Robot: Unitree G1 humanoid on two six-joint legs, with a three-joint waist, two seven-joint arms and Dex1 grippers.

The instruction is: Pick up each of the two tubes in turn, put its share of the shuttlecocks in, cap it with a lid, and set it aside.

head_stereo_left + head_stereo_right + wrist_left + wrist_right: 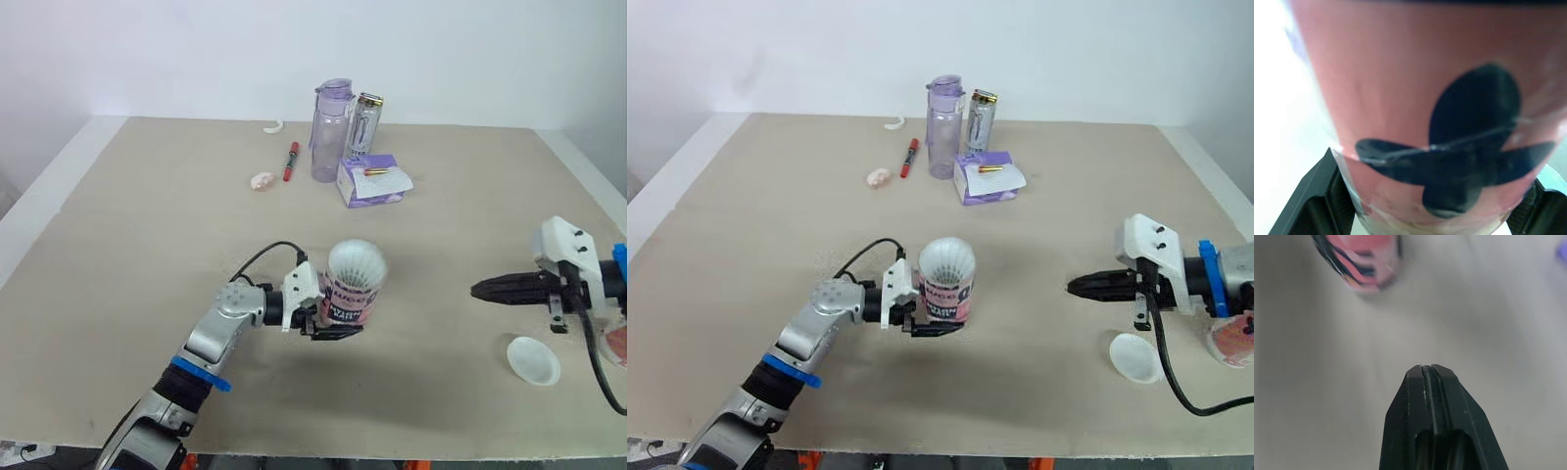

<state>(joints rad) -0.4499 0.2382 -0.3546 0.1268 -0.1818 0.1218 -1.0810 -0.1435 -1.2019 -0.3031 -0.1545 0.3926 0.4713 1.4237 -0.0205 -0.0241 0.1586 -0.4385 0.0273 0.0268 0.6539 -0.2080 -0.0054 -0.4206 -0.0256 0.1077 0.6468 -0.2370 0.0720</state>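
The table [118,255] is a broad, matt beige slab with a pale rim; its near corners are cut off by the frame. Towards the near middle of it, the left pincer [338,323] is clamped on the tube [351,299], one black finger on either side of the lower wall. The tube is a short, upright cylinder of glossy clear plastic over a pink label with black print, and the print is only partly readable. A white shuttlecock [356,262] fills its mouth as a ribbed, open skirt, its lower part hidden inside. Well apart on the right, the right pincer [480,290] slants down over the table with its fingers [1425,396] pressed together, only a thin seam between them. Along the far edge stand a translucent purple bottle [330,130] and a slim silver can [364,125], with a purple box [372,183] in front of them. A round white lid [534,360] lies flat near the right pincer. A pink-and-white item [1232,343] at the right edge is cut off and cannot be identified. A red pen [291,162] lies left of the bottle.
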